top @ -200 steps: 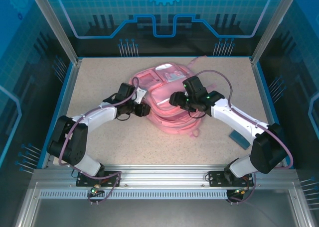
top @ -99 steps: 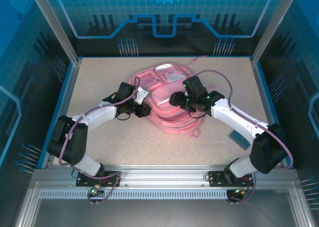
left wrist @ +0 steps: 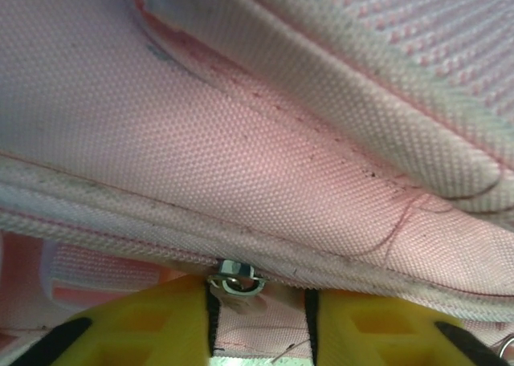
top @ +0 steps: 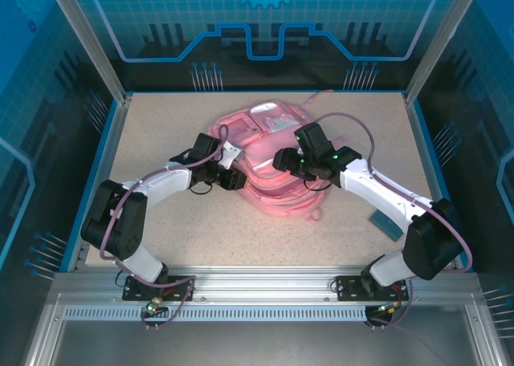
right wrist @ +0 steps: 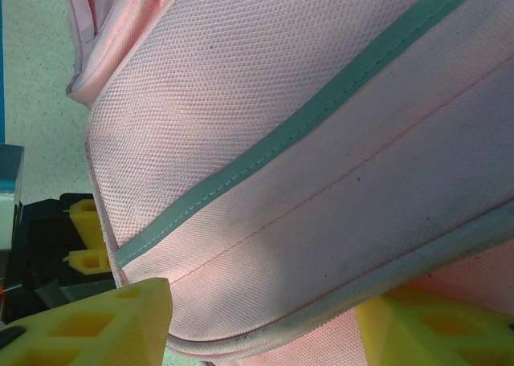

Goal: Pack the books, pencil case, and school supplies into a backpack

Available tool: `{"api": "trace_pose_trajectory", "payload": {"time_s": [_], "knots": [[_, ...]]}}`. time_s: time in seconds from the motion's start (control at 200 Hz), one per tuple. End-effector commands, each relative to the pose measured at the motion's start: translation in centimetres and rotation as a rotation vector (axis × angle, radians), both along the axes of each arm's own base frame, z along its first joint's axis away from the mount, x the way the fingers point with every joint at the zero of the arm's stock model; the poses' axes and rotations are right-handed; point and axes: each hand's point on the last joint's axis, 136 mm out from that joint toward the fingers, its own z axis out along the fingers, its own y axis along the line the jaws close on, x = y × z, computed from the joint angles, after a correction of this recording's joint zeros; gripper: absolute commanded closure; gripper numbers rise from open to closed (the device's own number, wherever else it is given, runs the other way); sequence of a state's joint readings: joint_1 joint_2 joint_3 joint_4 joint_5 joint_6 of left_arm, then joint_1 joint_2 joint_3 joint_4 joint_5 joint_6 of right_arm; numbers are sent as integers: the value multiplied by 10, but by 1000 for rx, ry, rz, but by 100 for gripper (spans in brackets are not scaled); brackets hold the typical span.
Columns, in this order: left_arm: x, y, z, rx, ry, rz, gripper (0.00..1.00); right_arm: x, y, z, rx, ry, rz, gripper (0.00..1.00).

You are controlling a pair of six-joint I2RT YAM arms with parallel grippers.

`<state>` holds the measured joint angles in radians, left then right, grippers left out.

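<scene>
still at the pink bag, both arms in

the speckled surface (top: 177, 221) carries the backpack (top: 269, 191), which lies flat around its middle, reaching toward the far edge. the left arm (top: 157, 181) bends in from the near left corner and the right arm (top: 377, 189) from the near right corner, each ending against one side of the bag.

the right jaws are spread wide, their yellow fingers (right wrist: 96, 322) far apart, with a thick fold of the backpack (right wrist: 281, 101) and its grey-green stripe (right wrist: 321, 113) lying across the gap.

the left jaws sit at the bag's left side. their yellow fingers (left wrist: 152, 322) stand a narrow way apart under a seam of pink weave (left wrist: 241, 141), and i cannot tell whether they are pinching anything.

the pencil case (top: 386, 224), dark teal, lies close to the right edge, just beside the right arm and well apart from the bag.

a small metal zipper pull (left wrist: 234, 276) hangs from the seam, just above the gap, close to the left-hand finger.
</scene>
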<state>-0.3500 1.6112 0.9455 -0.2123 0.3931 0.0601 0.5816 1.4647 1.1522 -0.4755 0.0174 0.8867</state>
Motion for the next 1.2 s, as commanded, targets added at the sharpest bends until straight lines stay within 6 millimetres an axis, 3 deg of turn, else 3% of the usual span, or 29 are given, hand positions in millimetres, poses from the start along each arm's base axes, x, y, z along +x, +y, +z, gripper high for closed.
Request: {"api": "trace_pose_trajectory", "payload": {"time_s": [0.0, 0.165, 0.36, 0.785, 1.196], "knots": [[24, 3, 11, 21, -71, 63, 74, 2, 0, 8, 14, -10, -2, 37], [30, 11, 16, 46, -120, 106, 90, 3, -2, 9, 12, -12, -5, 37], [19, 11, 21, 36, -108, 84, 99, 3, -2, 6, 4, -9, -5, 37], [-19, 5, 29, -51, -67, 45, 100, 9, 10, -14, 37, 48, -7, 39], [-55, -29, 29, -106, -49, -74, 96, 27, 25, -13, 90, 19, -26, 44]]}}
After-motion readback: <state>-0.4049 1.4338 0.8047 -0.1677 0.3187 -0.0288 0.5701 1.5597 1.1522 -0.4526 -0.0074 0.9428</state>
